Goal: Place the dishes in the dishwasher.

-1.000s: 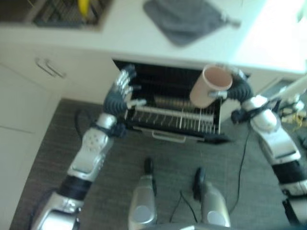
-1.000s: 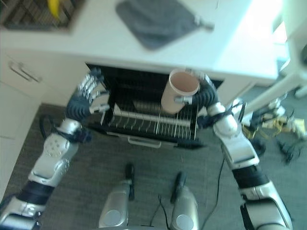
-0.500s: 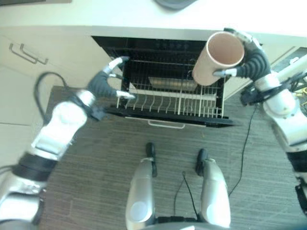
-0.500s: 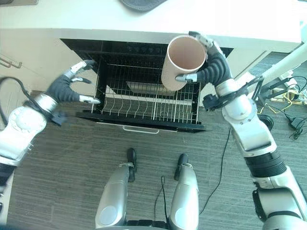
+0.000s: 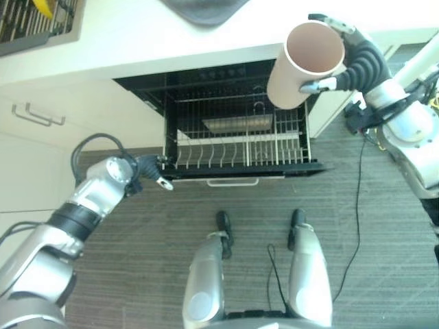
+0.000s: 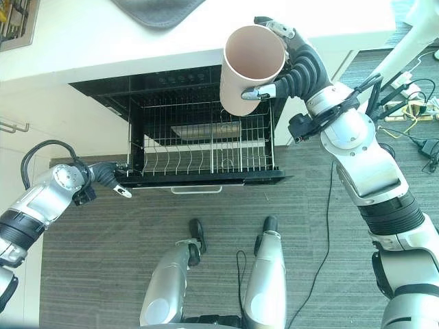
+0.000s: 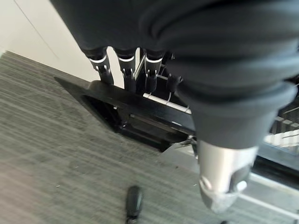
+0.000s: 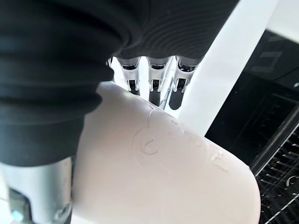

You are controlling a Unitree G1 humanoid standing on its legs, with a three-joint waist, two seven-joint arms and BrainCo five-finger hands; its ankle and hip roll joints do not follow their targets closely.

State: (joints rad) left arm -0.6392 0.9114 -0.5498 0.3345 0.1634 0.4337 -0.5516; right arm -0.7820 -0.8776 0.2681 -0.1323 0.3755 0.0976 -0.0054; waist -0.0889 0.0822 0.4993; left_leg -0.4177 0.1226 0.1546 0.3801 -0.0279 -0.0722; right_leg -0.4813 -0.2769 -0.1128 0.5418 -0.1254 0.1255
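One pale pink cup (image 6: 248, 68) is up in the air, wrapped in the right hand (image 6: 298, 65), whose fingers curl round its far side with the thumb pressed against the near wall. It tilts with its open mouth toward the camera, high at about 1 o'clock in the eye views, above the right end of the rack (image 6: 206, 147) and level with the counter (image 6: 82, 41) edge. The right wrist view shows the same clasp from close by: fingers (image 8: 154, 79) on the cup's rounded wall.

Down at 9 o'clock, the left hand (image 6: 110, 175) sits at the left front corner of the pulled-out rack. In the left wrist view its fingers (image 7: 125, 70) hook over the dark front rim there, with the thumb (image 7: 219, 182) hanging apart below, so it is open and does not grip the rack's edge.

Wire tines stand in rows along the rack, and a grey tray-like piece (image 5: 236, 123) lies further in. On the counter at 12 o'clock lies a grey cloth (image 6: 156, 10); at 10 o'clock, a dish drainer (image 5: 34, 24) holds something yellow (image 5: 44, 7).
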